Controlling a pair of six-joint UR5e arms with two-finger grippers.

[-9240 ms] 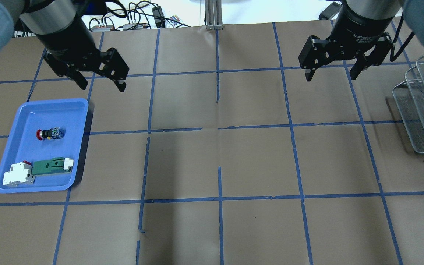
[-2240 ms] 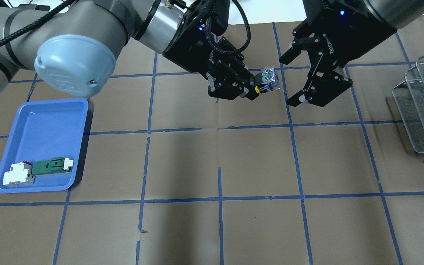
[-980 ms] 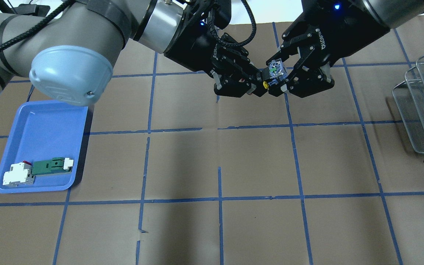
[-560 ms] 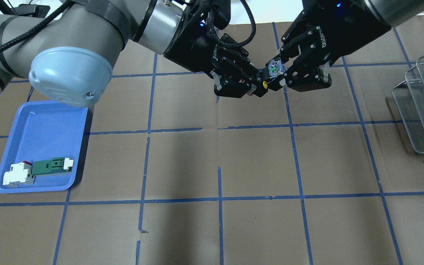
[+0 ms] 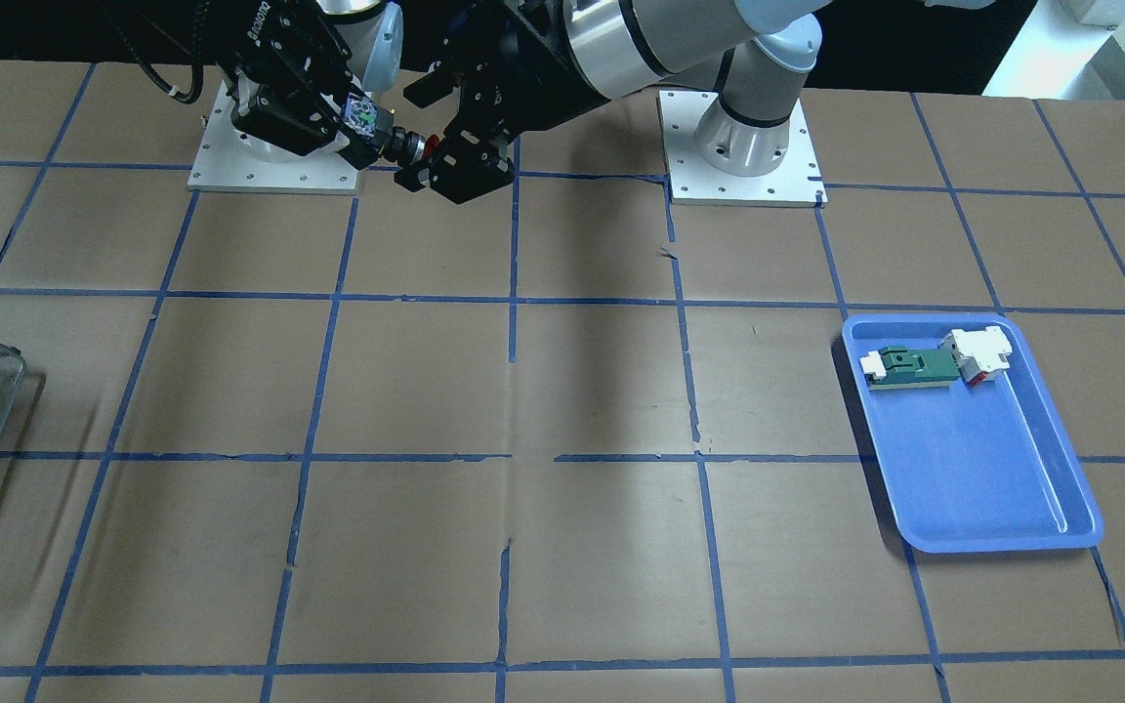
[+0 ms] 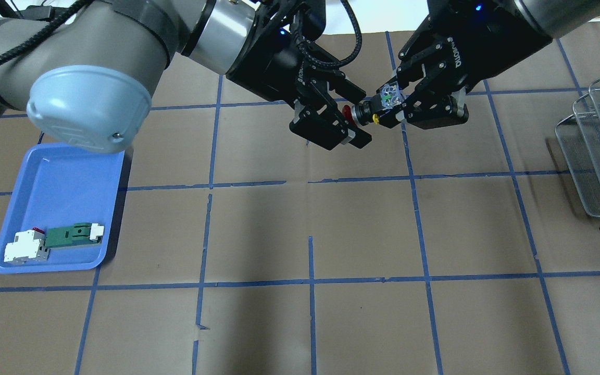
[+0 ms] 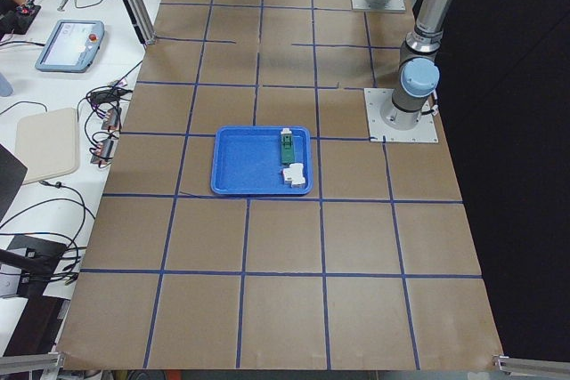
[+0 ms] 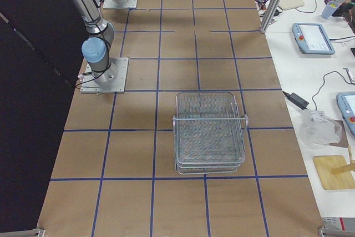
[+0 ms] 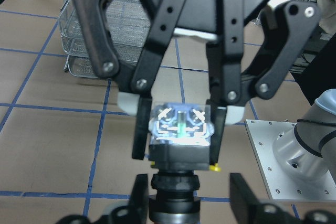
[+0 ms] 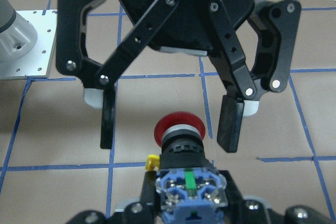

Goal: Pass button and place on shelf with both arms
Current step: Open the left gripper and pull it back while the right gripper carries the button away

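Observation:
The button (image 6: 370,110) hangs in the air over the table's far middle, red cap towards my left arm. My right gripper (image 6: 392,104) is shut on its bluish-white clear block (image 9: 181,124). My left gripper (image 6: 354,117) is open, its fingers (image 10: 230,124) on either side of the red cap (image 10: 179,125) without touching it. In the front-facing view the button (image 5: 382,139) sits between the right gripper (image 5: 355,122) and the left gripper (image 5: 431,158). The wire-mesh shelf (image 6: 599,151) stands at the table's right edge, also seen in the exterior right view (image 8: 211,131).
A blue tray (image 6: 45,148) lies at the left with a green-and-white block (image 6: 73,234) and a white part (image 6: 24,247) at its near end. Both arms' bases (image 5: 738,146) stand at the table's far edge in the front-facing view.
The button left the tray in my left gripper and was carried to the middle. My right gripper shut on its clear block. My left gripper has now opened off the cap.

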